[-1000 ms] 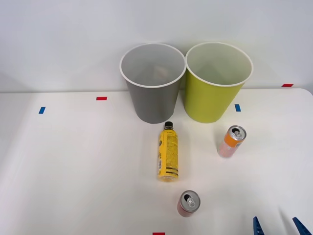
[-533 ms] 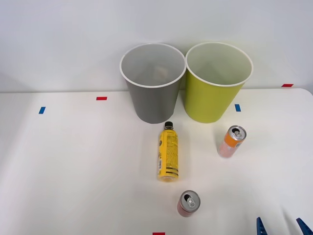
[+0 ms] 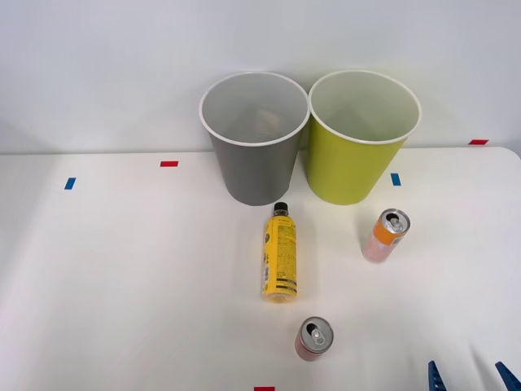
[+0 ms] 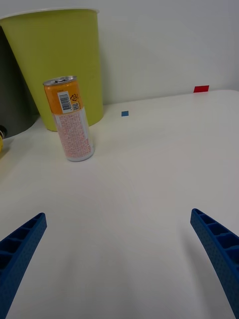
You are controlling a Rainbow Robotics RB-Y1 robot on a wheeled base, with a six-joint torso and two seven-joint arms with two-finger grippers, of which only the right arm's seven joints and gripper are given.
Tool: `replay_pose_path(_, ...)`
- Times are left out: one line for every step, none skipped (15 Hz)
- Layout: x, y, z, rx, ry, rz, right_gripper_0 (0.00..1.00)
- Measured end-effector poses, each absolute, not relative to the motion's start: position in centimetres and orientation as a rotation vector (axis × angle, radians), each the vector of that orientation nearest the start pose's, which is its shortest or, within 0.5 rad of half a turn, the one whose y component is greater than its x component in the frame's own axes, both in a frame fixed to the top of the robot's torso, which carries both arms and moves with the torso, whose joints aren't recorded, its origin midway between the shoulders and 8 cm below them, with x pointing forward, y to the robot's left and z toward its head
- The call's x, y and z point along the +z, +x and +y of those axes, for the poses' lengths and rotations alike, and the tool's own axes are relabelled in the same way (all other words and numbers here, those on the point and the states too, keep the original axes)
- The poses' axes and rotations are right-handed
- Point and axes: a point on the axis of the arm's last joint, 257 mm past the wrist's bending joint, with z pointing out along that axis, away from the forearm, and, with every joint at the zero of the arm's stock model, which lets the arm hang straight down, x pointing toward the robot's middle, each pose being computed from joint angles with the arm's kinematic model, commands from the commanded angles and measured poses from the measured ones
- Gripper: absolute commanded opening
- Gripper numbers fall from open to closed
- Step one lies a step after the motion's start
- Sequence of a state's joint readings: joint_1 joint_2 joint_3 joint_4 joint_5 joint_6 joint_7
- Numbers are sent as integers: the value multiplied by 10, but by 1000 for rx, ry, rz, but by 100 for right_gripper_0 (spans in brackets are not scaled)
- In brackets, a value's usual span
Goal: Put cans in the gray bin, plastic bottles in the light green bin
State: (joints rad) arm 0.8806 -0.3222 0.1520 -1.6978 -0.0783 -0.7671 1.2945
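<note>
We see the right gripper (image 3: pixel 470 379) low at the bench (image 3: pixel 122 277) edge, jaws spread wide and empty, probably lining up on the slim orange can (image 4: pixel 68 118), upright just before the light green bin (image 3: pixel 358 138).

The claw (image 3: pixel 473 377) is getting cut off at the front view's bottom edge, just blue tips poking in. Something's sitting inside the gray bin (image 3: pixel 254 171), can't make it out.

Cans and one bottle before two bins
A slim orange-and-pink metal can (image 3: pixel 386 235) and short reddish-pink metal can (image 3: pixel 313 338) are stood upright; a yellow black-capped plastic bottle (image 3: pixel 279 254) is laid flat before the round gray plastic bin (image 3: pixel 255 138) and round yellow-green plastic bin (image 3: pixel 358 137).
</note>
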Motion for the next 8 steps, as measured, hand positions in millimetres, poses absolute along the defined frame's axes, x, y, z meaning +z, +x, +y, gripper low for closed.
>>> replay_pose_path(-307,228,-301,111,75,1566,100)
replay_pose_path(-307,228,-301,111,75,1566,100)
replay_pose_path(-307,228,-301,111,75,1566,100)
replay_pose_path(-307,228,-301,111,75,1566,100)
replay_pose_path(-307,228,-301,111,75,1566,100)
replay_pose_path(-307,228,-301,111,75,1566,100)
replay_pose_path(-307,228,-301,111,75,1566,100)
replay_pose_path(-307,228,-301,111,75,1566,100)
